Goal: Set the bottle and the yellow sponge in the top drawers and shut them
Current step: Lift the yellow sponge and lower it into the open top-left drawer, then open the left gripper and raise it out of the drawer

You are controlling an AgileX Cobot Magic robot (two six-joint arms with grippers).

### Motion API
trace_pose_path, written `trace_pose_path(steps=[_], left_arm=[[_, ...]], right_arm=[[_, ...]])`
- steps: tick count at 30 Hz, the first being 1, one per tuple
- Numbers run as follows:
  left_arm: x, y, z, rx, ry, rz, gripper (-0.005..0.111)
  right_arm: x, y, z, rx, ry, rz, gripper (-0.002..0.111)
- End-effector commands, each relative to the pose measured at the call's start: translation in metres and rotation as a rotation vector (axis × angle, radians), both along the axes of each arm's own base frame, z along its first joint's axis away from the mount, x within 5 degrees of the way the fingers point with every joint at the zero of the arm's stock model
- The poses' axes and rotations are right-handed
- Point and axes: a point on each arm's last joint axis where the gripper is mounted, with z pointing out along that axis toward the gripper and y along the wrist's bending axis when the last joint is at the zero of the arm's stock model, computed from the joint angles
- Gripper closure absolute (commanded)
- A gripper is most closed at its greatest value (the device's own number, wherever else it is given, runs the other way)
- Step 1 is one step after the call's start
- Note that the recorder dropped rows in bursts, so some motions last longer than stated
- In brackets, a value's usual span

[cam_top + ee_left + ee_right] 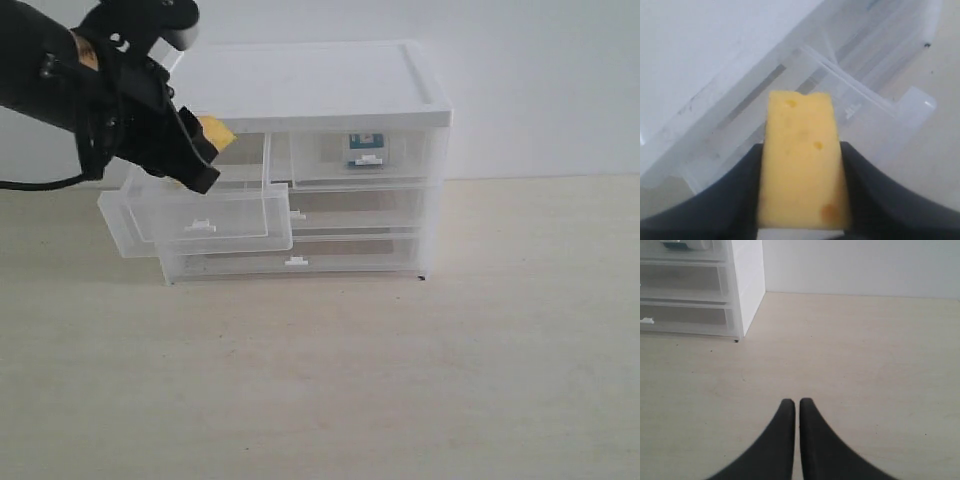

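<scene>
Left claw [801, 147] pinches the yellow sponge [800, 170] between its black fingers, above the pulled-out left top drawer [215, 222]. Its wrist view shows the orange-yellow foam with small holes and one darker spot, while the exterior view shows only one corner of it. The exterior view also shows the bottle [365, 148], white with a blue label, inside the closed right top drawer [320, 160]. Right claw [797, 407] is pressed together, well above the tabletop [865, 365].

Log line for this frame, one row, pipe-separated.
left gripper: shut on yellow sponge | position: above open top-left drawer | bottle: inside closed top-right drawer | right gripper: shut, empty
</scene>
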Motion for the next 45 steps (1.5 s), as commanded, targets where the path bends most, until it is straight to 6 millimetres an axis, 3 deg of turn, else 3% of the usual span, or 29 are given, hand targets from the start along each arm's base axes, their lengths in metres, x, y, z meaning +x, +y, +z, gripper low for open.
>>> trace_pose_path(steps=[1,4,13,20,32,35,38,41,45], left_arm=[[0.014,-0.008,-0.008,0.099,0.013,-0.103,0.103],[0.021,-0.012,-0.013,0.147,0.030,-0.150,0.103],[0.043,-0.001,-0.013,0.031,0.083,-0.172,0.103],[0.051,0.009,-0.020,0.029,0.139,-0.202,0.103],[0.061,0.005,-0.028,0.024,0.166,-0.193,0.102],[0.062,0.005,-0.028,0.027,0.160,-0.192,0.089],[0.063,0.005,-0.027,0.025,0.151,-0.189,0.064],[0.064,0.005,-0.026,0.008,0.141,-0.167,0.046],[0.065,0.005,-0.023,-0.006,0.124,-0.151,0.043]], right_arm=[[0.000,0.000,0.001,0.003,-0.014,-0.002,0.107],[0.000,0.000,0.001,0.003,-0.014,-0.002,0.107],[0.000,0.000,0.001,0.003,-0.014,-0.002,0.107],[0.000,0.000,0.001,0.003,-0.014,-0.002,0.107],[0.000,0.000,0.001,0.003,-0.014,-0.002,0.107],[0.000,0.000,0.001,0.003,-0.014,-0.002,0.107],[0.000,0.000,0.001,0.003,-0.014,-0.002,0.107],[0.000,0.000,0.001,0.003,-0.014,-0.002,0.107],[0.000,0.000,0.001,0.003,-0.014,-0.002,0.107]])
